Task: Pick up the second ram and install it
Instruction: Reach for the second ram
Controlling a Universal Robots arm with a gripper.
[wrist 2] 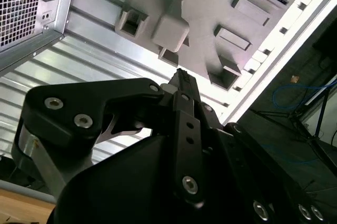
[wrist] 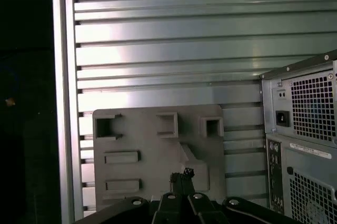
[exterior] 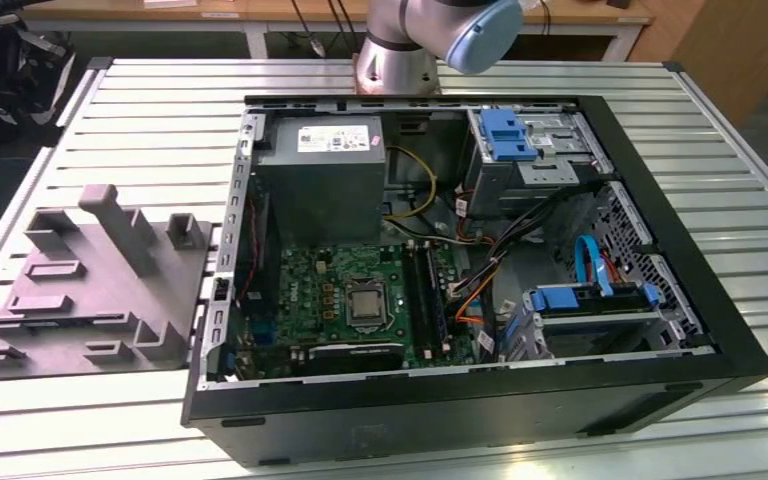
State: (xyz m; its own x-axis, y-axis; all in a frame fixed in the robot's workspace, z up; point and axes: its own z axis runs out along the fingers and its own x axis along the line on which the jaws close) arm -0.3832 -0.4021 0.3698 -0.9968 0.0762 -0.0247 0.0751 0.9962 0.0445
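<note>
while gripper [wrist: 181,174] hangs above slatted metal table [wrist: 158,23], open computer case [exterior: 491,400], grey fixture [wrist: 131,139]

Exterior view is lit pretty evenly from overhead, nothing harsh. A soft sheen is picked up along the slats of the counter [exterior: 731,150], and only faint shadows are thrown by the grey fixture [exterior: 91,290]. The inside of the computer case [exterior: 464,415] is left noticeably dimmer, especially under its wall on the exterior view's left. In the second wrist view the counter's edge rail [wrist 2: 274,45] is blown out to plain white, while the claw [wrist 2: 181,76] is rendered nearly black, with small glints caught on its screws. In the first wrist view a bright band of glare is spread across the slats, and everything beyond the counter's edge is lost in darkness.
</note>
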